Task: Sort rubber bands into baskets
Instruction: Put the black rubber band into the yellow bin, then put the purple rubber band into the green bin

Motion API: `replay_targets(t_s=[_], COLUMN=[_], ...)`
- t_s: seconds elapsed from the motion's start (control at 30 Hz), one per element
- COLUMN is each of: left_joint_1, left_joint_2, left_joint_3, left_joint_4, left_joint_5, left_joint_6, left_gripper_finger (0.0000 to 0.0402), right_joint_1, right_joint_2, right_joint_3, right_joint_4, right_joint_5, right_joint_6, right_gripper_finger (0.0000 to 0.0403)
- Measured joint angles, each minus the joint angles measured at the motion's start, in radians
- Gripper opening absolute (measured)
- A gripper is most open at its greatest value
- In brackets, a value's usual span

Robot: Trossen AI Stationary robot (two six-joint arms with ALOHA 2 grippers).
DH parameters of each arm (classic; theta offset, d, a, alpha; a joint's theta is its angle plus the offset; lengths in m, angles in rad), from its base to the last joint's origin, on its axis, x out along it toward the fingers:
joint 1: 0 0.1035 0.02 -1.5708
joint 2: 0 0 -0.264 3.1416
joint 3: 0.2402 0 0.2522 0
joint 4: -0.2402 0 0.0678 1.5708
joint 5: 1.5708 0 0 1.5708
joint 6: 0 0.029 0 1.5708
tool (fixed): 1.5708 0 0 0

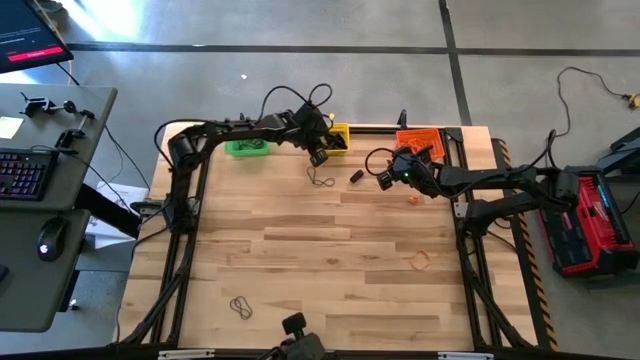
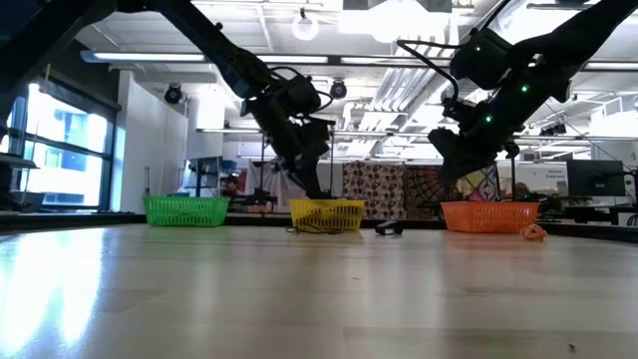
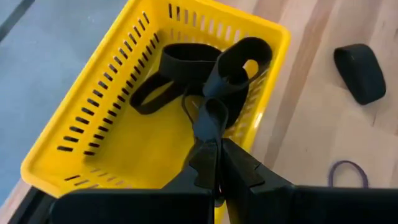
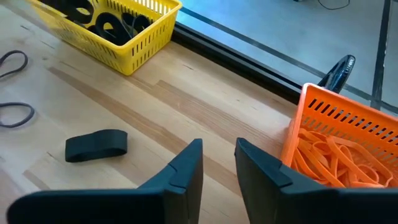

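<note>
Wooden worktop (image 1: 330,260) under bright shop lights, green basket (image 1: 246,148), yellow basket (image 3: 93,124) and orange basket (image 4: 348,143) lined along the far edge. Left gripper (image 3: 214,134) angled down over the yellow basket, clamped on a black rubber band (image 3: 233,71). Right gripper (image 4: 217,155) hanging beside the orange basket, fingers apart, nothing between; loose bands (image 1: 421,261) scattered nearer the front.
</note>
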Motion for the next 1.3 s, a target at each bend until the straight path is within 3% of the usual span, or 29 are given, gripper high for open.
replay_targets(t_s=[0.77,1.0,1.3], left_joint_1=[-0.001,-0.020,-0.149], left_joint_2=[-0.004,-0.020,-0.104], left_joint_3=[0.045,0.062,0.062], left_joint_4=[0.003,-0.068,-0.136], left_joint_5=[-0.075,-0.074,-0.007], left_joint_6=[0.071,0.155,0.305], left_gripper_finger=[0.0158,0.0176,0.0177], right_joint_1=[0.000,0.000,0.001], right_joint_2=[0.000,0.000,0.000], right_joint_3=[-0.001,-0.001,-0.001], right_joint_4=[-0.001,-0.004,-0.023], right_joint_5=[0.000,0.000,-0.001], right_joint_6=[0.000,0.000,0.000], right_gripper_finger=[0.0080,0.0080,0.0080])
